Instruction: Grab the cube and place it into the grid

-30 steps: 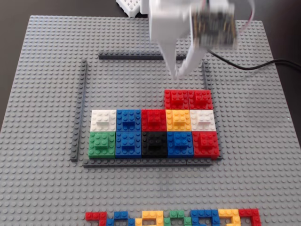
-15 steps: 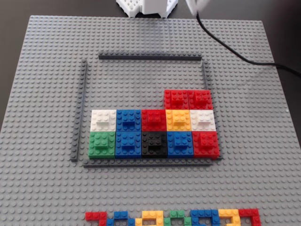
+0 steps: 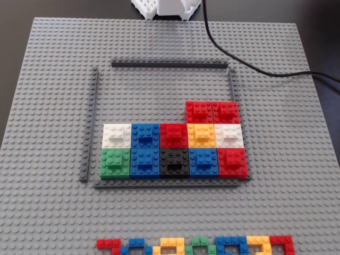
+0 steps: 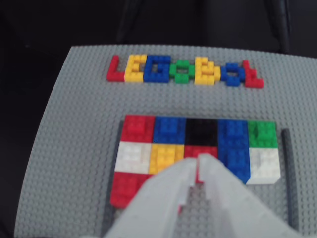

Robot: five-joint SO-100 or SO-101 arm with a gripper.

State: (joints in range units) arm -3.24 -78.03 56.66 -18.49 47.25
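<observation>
The grid (image 3: 169, 64) is a frame of thin dark-grey strips on the grey baseplate (image 3: 48, 106). It holds two full rows of coloured cubes. Above them, in the fixed view, two red cubes (image 3: 213, 111) sit side by side at the right end of a third row. In the wrist view one of these red cubes (image 4: 126, 186) shows at the lower left, and the white fingers largely hide the other. My gripper (image 4: 197, 161) is drawn back from above the grid, shut with nothing between its tips. It does not show in the fixed view.
A strip of flat multicoloured pieces (image 3: 196, 245) lies near the baseplate's front edge in the fixed view, and at the far side (image 4: 183, 72) in the wrist view. A black cable (image 3: 239, 58) crosses the baseplate's back right corner. The white arm base (image 3: 164, 6) stands at the back edge.
The arm has lifted away from above the red cubes and drawn back out of the fixed view at the top. The cubes have not moved.
</observation>
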